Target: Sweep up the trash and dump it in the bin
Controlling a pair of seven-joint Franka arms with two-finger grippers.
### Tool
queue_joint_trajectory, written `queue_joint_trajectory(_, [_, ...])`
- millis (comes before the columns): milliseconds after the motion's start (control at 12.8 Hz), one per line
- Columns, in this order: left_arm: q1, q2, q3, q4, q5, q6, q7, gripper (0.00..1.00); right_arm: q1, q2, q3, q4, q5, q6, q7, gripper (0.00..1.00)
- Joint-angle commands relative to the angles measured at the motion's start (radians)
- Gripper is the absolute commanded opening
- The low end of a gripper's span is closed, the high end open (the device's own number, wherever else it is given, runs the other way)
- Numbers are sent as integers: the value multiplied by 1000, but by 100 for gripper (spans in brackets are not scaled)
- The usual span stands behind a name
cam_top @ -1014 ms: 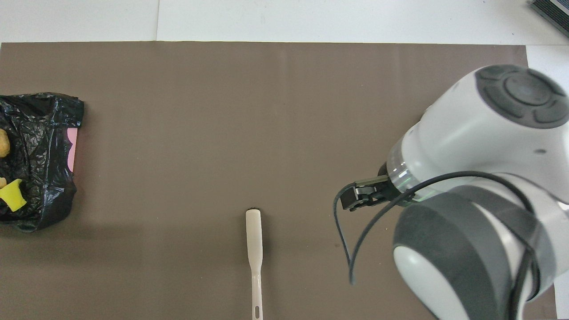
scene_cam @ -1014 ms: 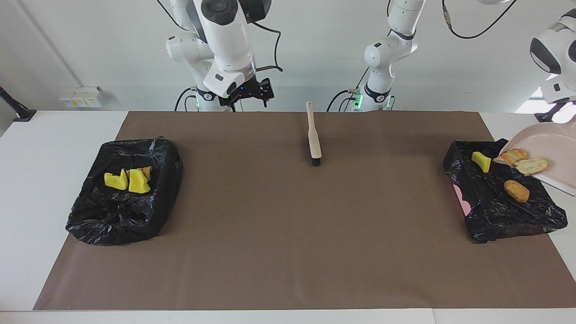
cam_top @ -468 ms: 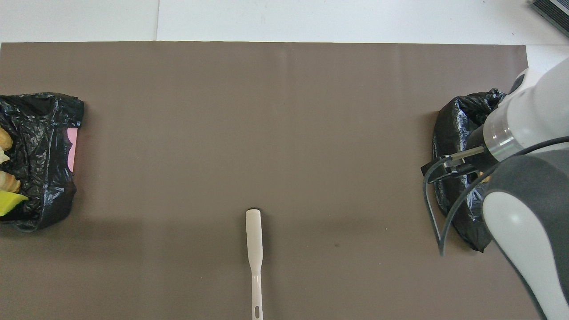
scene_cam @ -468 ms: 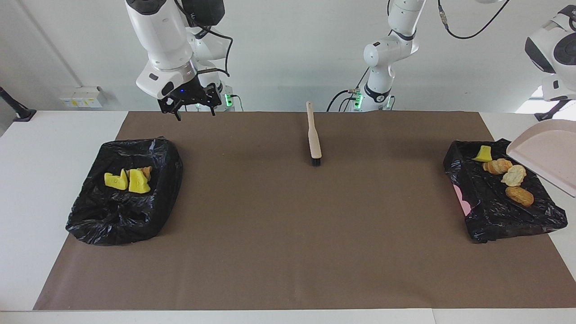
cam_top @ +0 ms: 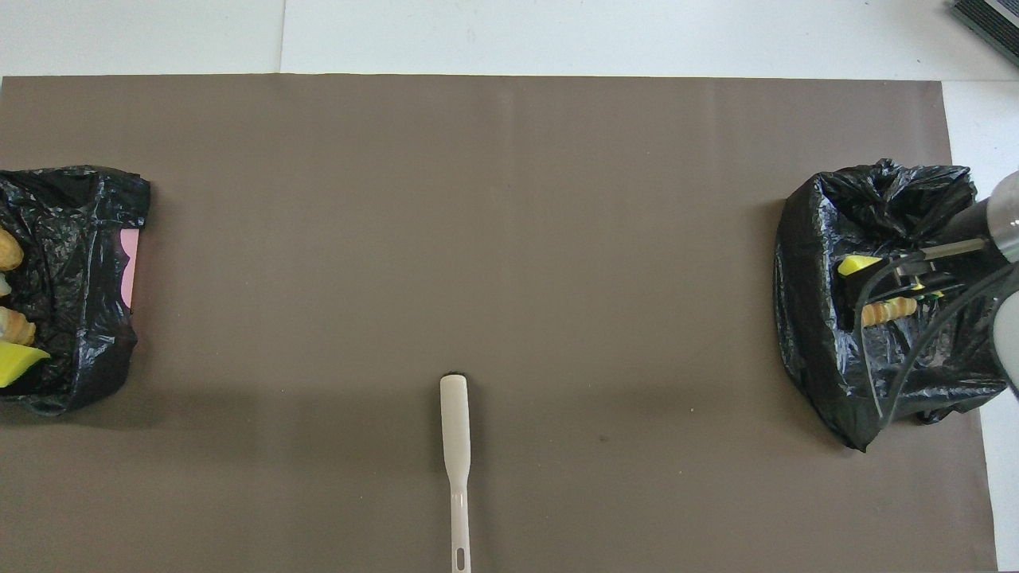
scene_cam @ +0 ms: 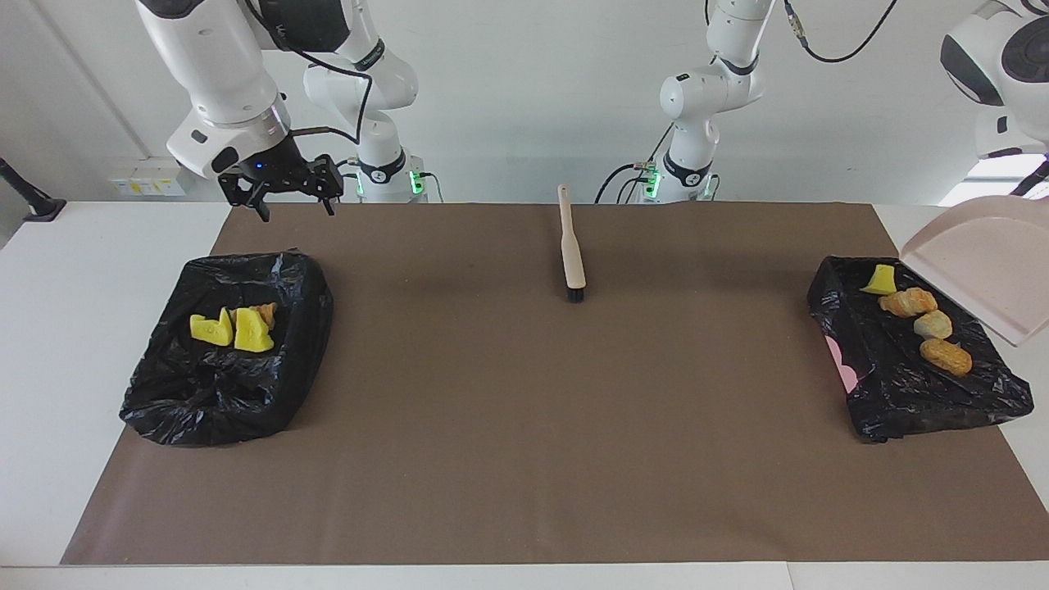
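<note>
Counting the trash, I find all seven lumps in bins, so I judge the sweeping and dumping done. What is left is parking the dustpan (scene_cam: 979,266).

My left gripper is out of frame and clenched. The dustpan hangs tilted in the air at that arm's end, so I take it to be grasping the handle, which I cannot see. Just under the dustpan's lip, four lumps (scene_cam: 910,303) lie in the bin (scene_cam: 918,401): one yellow, two orange-brown, one pale. They form a slanting row that runs away from me and toward the table's end. The last orange-brown lump (scene_cam: 945,356) has its long axis roughly along that row. The yellow wedge (scene_cam: 878,281) points its tip up.

My right gripper (scene_cam: 295,209) is released, fingers apart and empty. It hangs over the other bin (scene_cam: 205,410). That bin holds three lumps (scene_cam: 233,328) bunched together, two yellow and one tan, too close to read an axis.

Between my two grippers the brush (scene_cam: 571,246) lies flat on the mat (scene_cam: 524,451), handle toward me, bristles away.
</note>
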Motion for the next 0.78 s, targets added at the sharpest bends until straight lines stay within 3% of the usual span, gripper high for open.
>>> queue_joint_trajectory(0, [-27, -9, 0, 17, -211, -90, -182, 0, -34, -1, -53, 6, 38, 1, -31, 100])
queue_joint_trajectory(312, [-81, -50, -2, -38, -555, -114, -590, 0, -42, -8, -58, 6, 34, 21, -17, 100])
queue_joint_trajectory(702, [-257, -56, -2, -109, -711, -28, -1005, 0, -28, -10, -48, 5, 23, 24, -15, 100])
